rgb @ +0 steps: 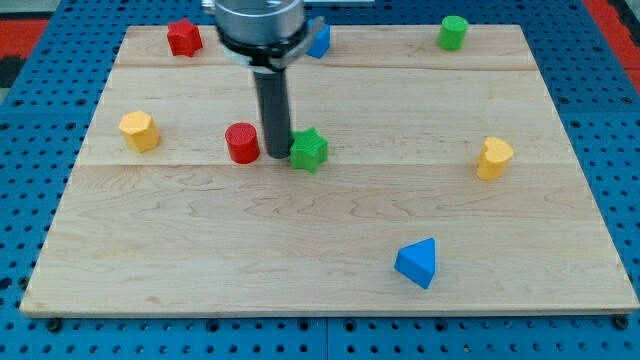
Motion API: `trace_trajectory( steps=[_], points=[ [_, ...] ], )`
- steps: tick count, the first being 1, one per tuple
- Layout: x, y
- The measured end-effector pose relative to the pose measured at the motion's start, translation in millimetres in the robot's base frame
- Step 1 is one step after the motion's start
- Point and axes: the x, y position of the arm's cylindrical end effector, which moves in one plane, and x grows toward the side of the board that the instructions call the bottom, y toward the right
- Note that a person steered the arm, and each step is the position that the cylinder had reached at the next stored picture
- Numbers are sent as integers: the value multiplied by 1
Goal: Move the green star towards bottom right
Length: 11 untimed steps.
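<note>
Green star (309, 150) sits left of board centre, on the wooden board (330, 270). The rod's tip (278, 155) touches its left side, with the red cylinder (242, 143) just beside on the view's left. No claw fitted, only the rod. Blue triangular block (417, 263) lies well apart, bottom right.

Our arm's housing (258, 22) is cut off by the frame's top edge. It hides at most a small part of the blue block (319, 41) at upper centre.
</note>
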Motion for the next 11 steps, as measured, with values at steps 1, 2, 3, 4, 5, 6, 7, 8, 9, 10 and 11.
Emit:
trace_trajectory(
  steps=[1,2,3,4,5,6,7,8,9,10,11],
  points=[
    [-5,71],
    [-38,48],
    [-22,117],
    [32,164],
    [24,132],
    [-5,69],
    [-8,20],
    [16,34],
    [54,112],
    [66,173],
    [54,197]
  ],
)
